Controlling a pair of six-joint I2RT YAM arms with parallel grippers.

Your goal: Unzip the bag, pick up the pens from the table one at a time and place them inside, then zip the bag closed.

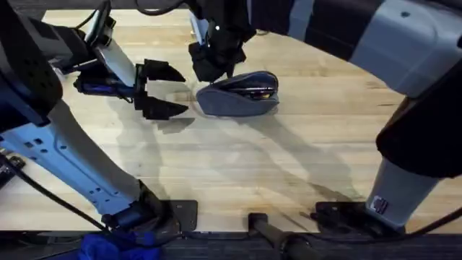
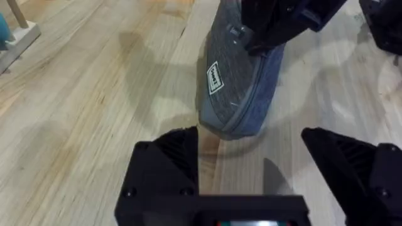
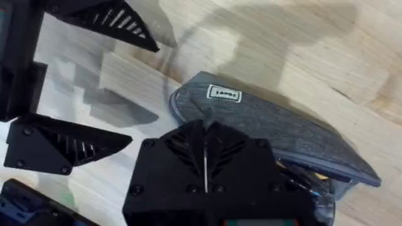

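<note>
The grey-blue pencil pouch (image 1: 238, 96) lies on the far middle of the butcher-block table (image 1: 238, 173), its zipper partly open with pens (image 1: 258, 92) showing inside the gap. The right gripper (image 1: 214, 63) sits at the pouch's far left end, fingers pressed together. The left gripper (image 1: 164, 90) hovers just left of the pouch, fingers spread wide apart and holding nothing.

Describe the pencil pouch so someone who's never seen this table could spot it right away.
Look at the far middle of the light wooden butcher-block table. There, under the right end effector and beside the open left end effector, lies the pencil pouch. It is the table's one soft thing: grey-blue fabric, elongated oval, small white label, its top gaping over pens inside.
</note>
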